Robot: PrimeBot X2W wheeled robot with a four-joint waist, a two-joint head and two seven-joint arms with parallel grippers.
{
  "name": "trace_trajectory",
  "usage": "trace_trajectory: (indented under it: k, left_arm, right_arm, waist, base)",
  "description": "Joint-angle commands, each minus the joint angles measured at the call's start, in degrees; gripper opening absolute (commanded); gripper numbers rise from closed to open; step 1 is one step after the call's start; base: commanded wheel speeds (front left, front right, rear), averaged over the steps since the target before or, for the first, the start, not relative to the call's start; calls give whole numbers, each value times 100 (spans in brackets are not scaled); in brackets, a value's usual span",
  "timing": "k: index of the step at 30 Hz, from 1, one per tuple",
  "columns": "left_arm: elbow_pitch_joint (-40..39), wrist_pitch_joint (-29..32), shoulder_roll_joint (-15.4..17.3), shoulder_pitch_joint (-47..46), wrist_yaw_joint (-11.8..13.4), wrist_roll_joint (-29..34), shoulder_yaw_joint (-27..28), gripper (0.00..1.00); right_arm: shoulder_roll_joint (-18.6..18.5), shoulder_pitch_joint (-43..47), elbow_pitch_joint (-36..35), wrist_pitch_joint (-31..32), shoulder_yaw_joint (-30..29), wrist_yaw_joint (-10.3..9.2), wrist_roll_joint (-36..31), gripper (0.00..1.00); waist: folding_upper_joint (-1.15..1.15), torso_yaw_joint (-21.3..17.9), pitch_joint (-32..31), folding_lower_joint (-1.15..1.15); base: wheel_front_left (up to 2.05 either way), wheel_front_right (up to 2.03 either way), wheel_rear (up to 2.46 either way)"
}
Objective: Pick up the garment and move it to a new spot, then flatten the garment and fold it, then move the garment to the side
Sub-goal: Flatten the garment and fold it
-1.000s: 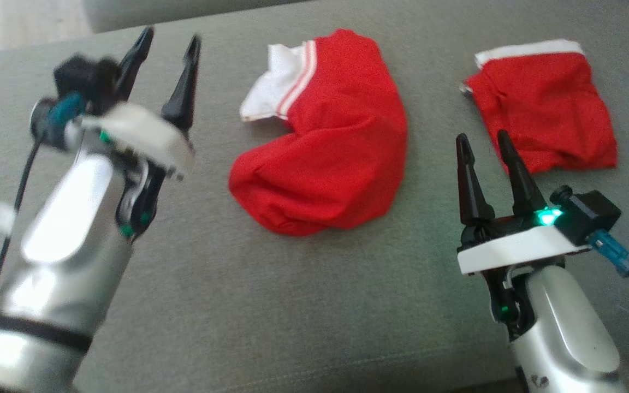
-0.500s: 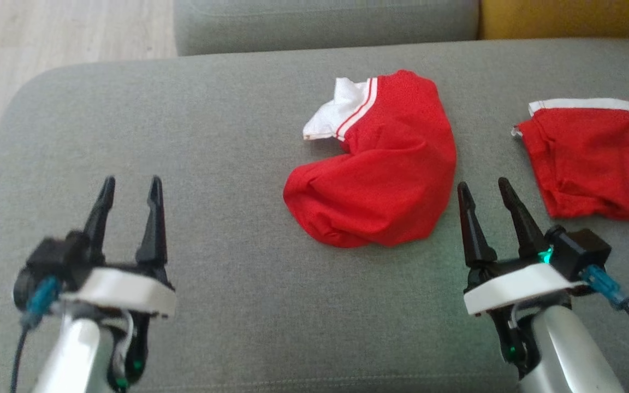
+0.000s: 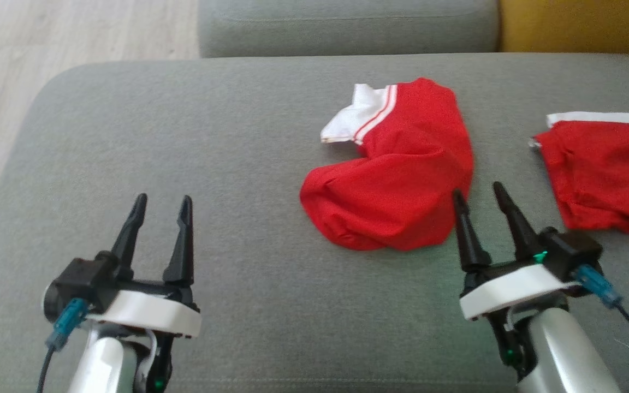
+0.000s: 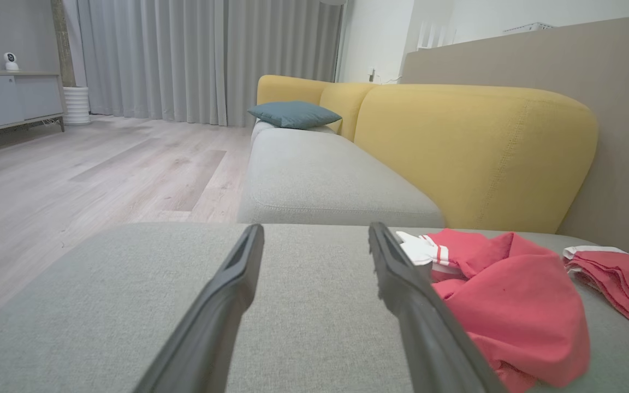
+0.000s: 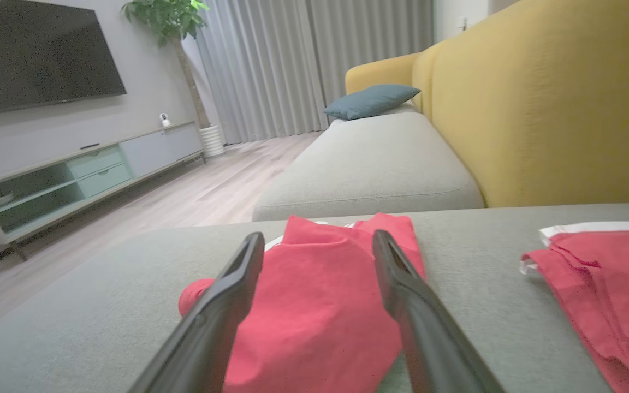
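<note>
A crumpled red garment (image 3: 396, 180) with a white, red-striped part lies in the middle of the grey cushion (image 3: 249, 164). My right gripper (image 3: 477, 189) is open, its fingertips at the garment's near right edge with nothing between them. In the right wrist view the garment (image 5: 314, 305) lies just ahead of the open right gripper (image 5: 317, 236). My left gripper (image 3: 163, 198) is open and empty over bare cushion, well to the left of the garment. The left wrist view has the left gripper (image 4: 315, 228) open, with the garment (image 4: 516, 300) off to its right.
A second red garment with a white band (image 3: 604, 174) lies flatter at the right edge. A yellow backrest (image 4: 478, 153) rises behind the cushion, and another grey cushion (image 3: 347, 27) adjoins it. Wooden floor (image 3: 47, 43) lies beyond the cushion's rounded left edge.
The head camera has shifted, so the whole picture moved. My left arm has moved level to the lower left. The right gripper now stands closer to the garment's edge.
</note>
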Motion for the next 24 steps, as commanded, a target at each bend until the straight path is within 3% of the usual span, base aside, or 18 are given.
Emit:
trace_trajectory:
  k: [1, 7, 12, 24]
  left_arm:
    - [-132, -34, -4, -252, -38, 64, 268, 100]
    - [31, -35, -200, -365, -218, 156, 276, 100]
    - [164, -35, -294, -468, -308, 169, 239, 100]
    - [231, -35, -352, -644, -263, -178, 19, 100]
  right_arm:
    - [-9, -243, -216, 47, 199, -5, -61, 100]
    - [-9, -692, -41, 551, 788, -5, -446, 100]
    - [-9, -1231, 537, 890, 1222, -5, -724, 100]
    - [-12, -2495, 2733, 1467, 745, -5, -3438, 100]
  waist:
    - [0, 113, 41, 0]
    - [0, 556, 260, 0]
    - [0, 959, 481, 0]
    - [0, 1826, 852, 0]
  base:
    - [0, 0, 0]
    - [0, 0, 0]
    - [0, 0, 0]
    - [0, 0, 0]
